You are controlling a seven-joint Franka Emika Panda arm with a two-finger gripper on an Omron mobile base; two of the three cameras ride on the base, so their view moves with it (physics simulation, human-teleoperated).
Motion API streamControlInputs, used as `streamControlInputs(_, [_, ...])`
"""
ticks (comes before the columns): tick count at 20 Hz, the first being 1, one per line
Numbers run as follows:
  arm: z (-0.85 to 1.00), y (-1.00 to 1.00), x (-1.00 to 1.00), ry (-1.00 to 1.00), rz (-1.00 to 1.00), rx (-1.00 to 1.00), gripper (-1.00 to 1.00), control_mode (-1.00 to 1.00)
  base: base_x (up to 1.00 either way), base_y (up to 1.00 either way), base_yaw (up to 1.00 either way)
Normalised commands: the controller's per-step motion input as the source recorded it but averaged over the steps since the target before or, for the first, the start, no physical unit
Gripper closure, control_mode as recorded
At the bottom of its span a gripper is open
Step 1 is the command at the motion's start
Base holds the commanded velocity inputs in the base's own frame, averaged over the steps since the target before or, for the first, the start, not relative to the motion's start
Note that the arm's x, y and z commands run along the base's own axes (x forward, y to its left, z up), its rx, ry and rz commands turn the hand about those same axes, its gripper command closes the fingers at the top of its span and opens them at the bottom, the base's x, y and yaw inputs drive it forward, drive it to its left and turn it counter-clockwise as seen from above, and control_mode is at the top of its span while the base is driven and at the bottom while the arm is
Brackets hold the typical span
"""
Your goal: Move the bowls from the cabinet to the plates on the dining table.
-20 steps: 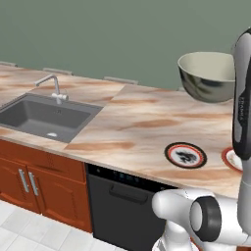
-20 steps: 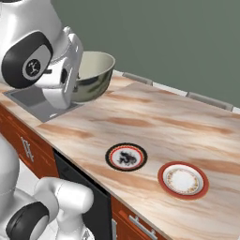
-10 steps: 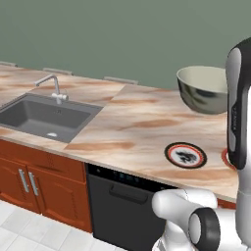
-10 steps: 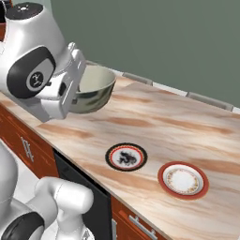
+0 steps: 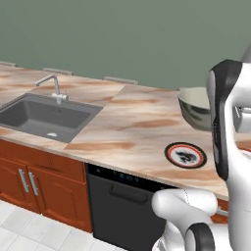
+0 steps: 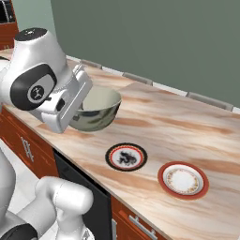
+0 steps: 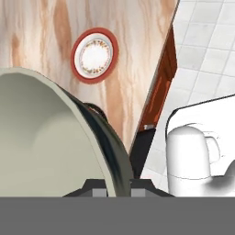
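My gripper (image 6: 80, 104) is shut on the near rim of the shiny grey metal bowl (image 6: 97, 111), which has a cream inside, and holds it above the marble dining table (image 6: 187, 131). The bowl hangs just back and left of the black-rimmed plate (image 6: 126, 156); the red-rimmed plate (image 6: 183, 180) lies to that plate's right. In the hand view the bowl (image 7: 46, 147) sits between my fingertips (image 7: 97, 184), with the red-rimmed plate (image 7: 94, 55) beyond it. From the left base view my forearm partly covers the bowl (image 5: 192, 109), which is above the black-rimmed plate (image 5: 185, 155).
A grey sink (image 5: 44, 117) with a faucet (image 5: 54, 88) is set in the counter at the left. A black dishwasher (image 5: 122, 206) and red-brown doors (image 5: 29, 181) sit under the counter edge. A green wall closes the back.
The arm has brought the metal bowl down and slightly toward the plates, still gripped by its rim. The plates have not moved.
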Motion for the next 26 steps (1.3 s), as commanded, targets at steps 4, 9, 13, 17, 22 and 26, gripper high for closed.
streamControlInputs(4, [-0.34, 0.0, 0.11, 0.04, -0.13, 0.0, 1.0, -1.0, 0.0, 0.0, 0.0])
streamControlInputs(9, [-0.3, 0.0, 0.13, 0.03, -0.12, 0.01, 1.0, -1.0, 0.0, 0.0, 0.0])
streamControlInputs(13, [-0.33, 0.0, 0.15, 0.03, -0.1, 0.03, 1.0, -1.0, 0.0, 0.0, 0.0])
streamControlInputs(17, [-0.33, 0.0, 0.16, 0.02, -0.09, 0.03, 1.0, -1.0, 0.0, 0.0, 0.0])
streamControlInputs(22, [-0.21, 0.0, 0.21, 0.0, -0.09, 0.0, 1.0, -1.0, 0.0, 0.0, 0.0])
streamControlInputs(26, [-0.15, 0.0, 0.22, 0.0, -0.08, 0.0, 1.0, -1.0, 0.0, 0.0, 0.0])
